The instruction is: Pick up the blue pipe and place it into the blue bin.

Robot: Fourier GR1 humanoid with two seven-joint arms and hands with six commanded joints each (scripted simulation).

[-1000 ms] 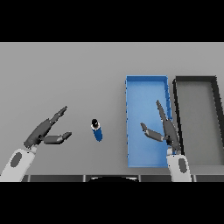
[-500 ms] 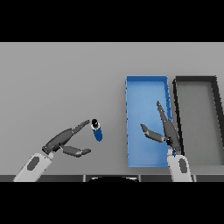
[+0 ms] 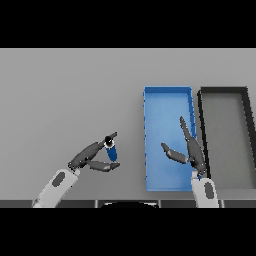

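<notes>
The blue pipe is a short blue cylinder with a dark end, standing upright on the grey table left of the blue bin. My left hand is open right beside it, fingers stretched over its top end and thumb just below it, so the pipe sits in the gap between them. Whether the fingers touch the pipe is unclear. My right hand is open over the lower right part of the blue bin, fingers pointing up and thumb out to the left.
A black bin stands directly right of the blue bin, their long sides close together. Grey table surface spreads to the left and back.
My left hand has moved right and forward from the table's left side to the pipe, now bracketing it. The pipe, the bins and my right hand have stayed in place.
</notes>
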